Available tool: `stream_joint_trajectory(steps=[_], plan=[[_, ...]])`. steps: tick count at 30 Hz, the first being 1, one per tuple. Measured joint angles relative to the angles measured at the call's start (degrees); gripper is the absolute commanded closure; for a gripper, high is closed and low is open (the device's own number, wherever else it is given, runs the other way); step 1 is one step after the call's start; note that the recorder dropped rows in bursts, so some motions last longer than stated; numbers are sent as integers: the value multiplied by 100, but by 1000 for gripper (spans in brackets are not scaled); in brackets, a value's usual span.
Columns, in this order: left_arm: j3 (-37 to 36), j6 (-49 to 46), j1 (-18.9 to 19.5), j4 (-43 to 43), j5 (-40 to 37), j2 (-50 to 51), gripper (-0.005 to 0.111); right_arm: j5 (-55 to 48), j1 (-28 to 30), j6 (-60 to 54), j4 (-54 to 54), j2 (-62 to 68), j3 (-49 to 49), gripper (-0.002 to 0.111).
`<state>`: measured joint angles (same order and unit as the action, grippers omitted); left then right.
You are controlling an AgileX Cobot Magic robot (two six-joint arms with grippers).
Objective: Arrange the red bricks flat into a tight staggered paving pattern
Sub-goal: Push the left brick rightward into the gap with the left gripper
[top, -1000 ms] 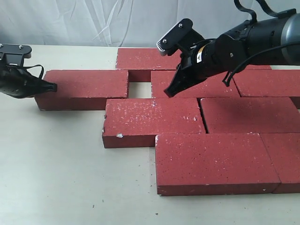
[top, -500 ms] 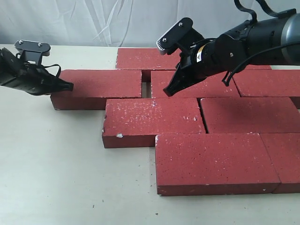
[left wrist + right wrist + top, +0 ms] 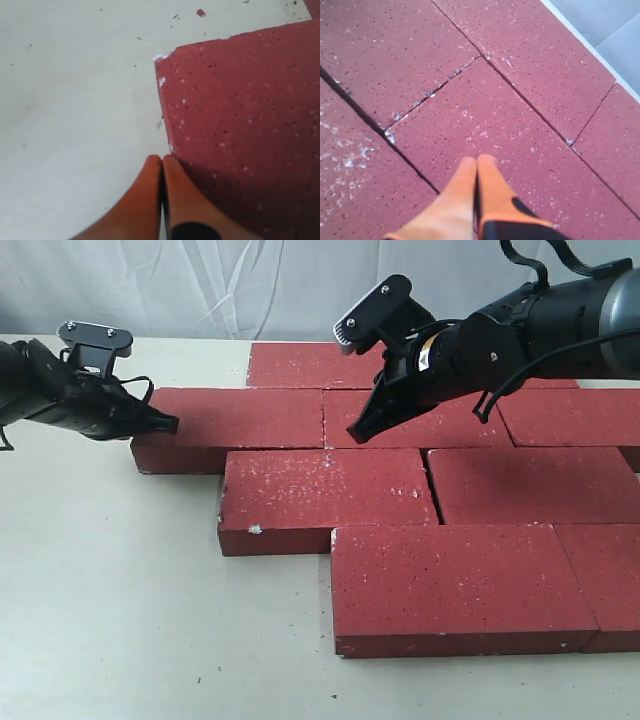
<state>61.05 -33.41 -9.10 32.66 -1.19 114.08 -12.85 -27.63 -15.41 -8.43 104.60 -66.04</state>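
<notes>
Several red bricks lie flat in staggered rows. The leftmost brick of the second row (image 3: 240,418) now butts against its neighbour (image 3: 440,420), with another brick (image 3: 325,495) in front of it. My left gripper (image 3: 172,424) is shut and empty, its tips pressed against that leftmost brick's left end; in the left wrist view the gripper (image 3: 161,159) touches the edge of the brick (image 3: 240,115). My right gripper (image 3: 358,437) is shut and empty, hovering just over the second-row middle brick (image 3: 485,120), the closed tips of the gripper (image 3: 477,160) pointing down at it.
A back-row brick (image 3: 310,365) lies behind the second row. Front-row bricks (image 3: 455,585) reach towards the right edge of view. The pale table (image 3: 110,590) shows bare at left and front. A white cloth backdrop (image 3: 200,285) hangs behind.
My left gripper moved right, pushing the leftmost second-row brick until the gap to the middle brick closed. The right gripper stayed nearly still.
</notes>
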Motion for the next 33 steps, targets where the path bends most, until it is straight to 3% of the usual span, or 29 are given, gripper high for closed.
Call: stream_joint_trajectory(steps=[17, 33], plan=[[59, 0, -17, -371, 13, 77, 107, 22, 0, 0, 0, 0, 0, 109], [95, -10, 221, -404, -44, 94, 107, 54, 0, 0, 0, 0, 0, 109]])
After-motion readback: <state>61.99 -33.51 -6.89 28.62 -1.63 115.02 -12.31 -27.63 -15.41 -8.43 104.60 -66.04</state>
